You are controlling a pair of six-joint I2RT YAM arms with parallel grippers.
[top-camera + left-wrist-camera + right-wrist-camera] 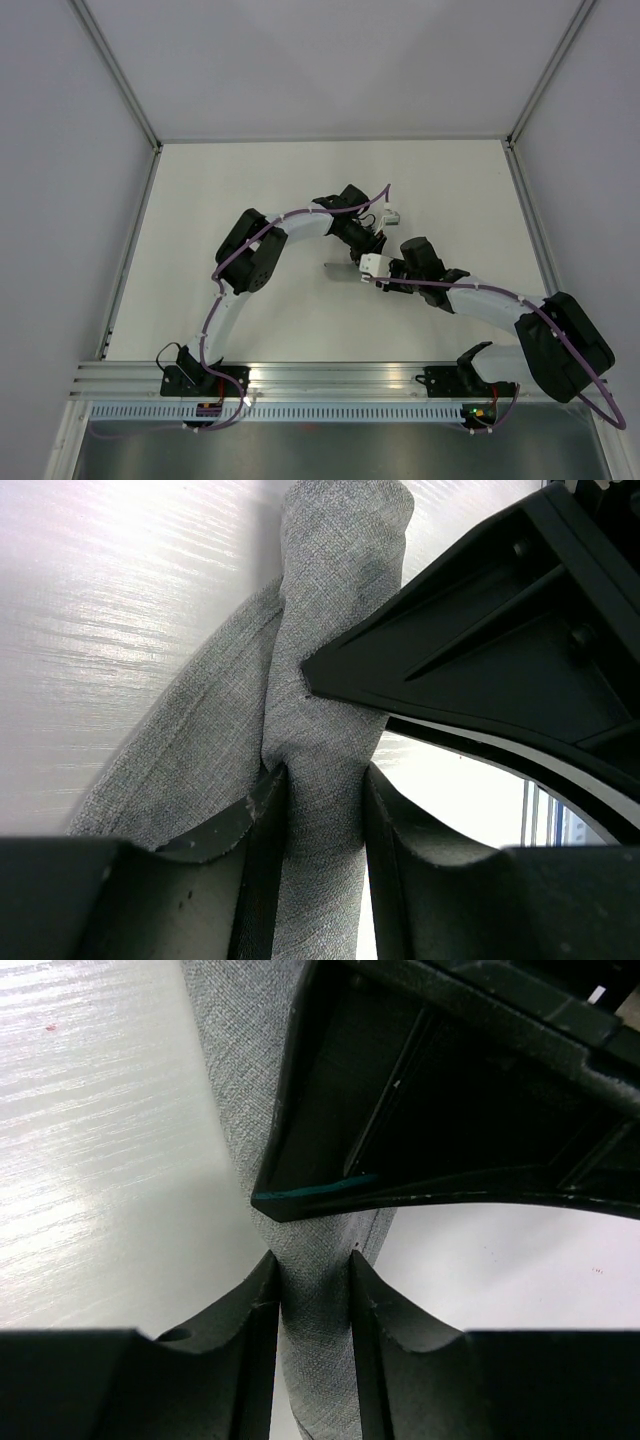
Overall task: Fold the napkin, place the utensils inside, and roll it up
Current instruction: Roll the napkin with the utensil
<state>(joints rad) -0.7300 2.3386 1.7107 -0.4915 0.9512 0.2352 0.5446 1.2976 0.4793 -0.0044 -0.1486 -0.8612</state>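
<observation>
Black fingers [255, 830] of the left gripper [315, 790] are squeezing the rolled grey napkin [330, 660], closing tight on the cloth. Just beside it, the right gripper [312, 1280] is pinching the same roll, both sides pressing into the fabric. The napkin is lying near the middle of the white table [250, 180], between the two grippers.

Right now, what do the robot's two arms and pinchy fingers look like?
The left arm and right arm have white tube segments joined by chunky black joints. A thin purple cable runs along each, tied on with white clips. The left gripper and right gripper have matte black fingers with scooped inner edges.
</observation>
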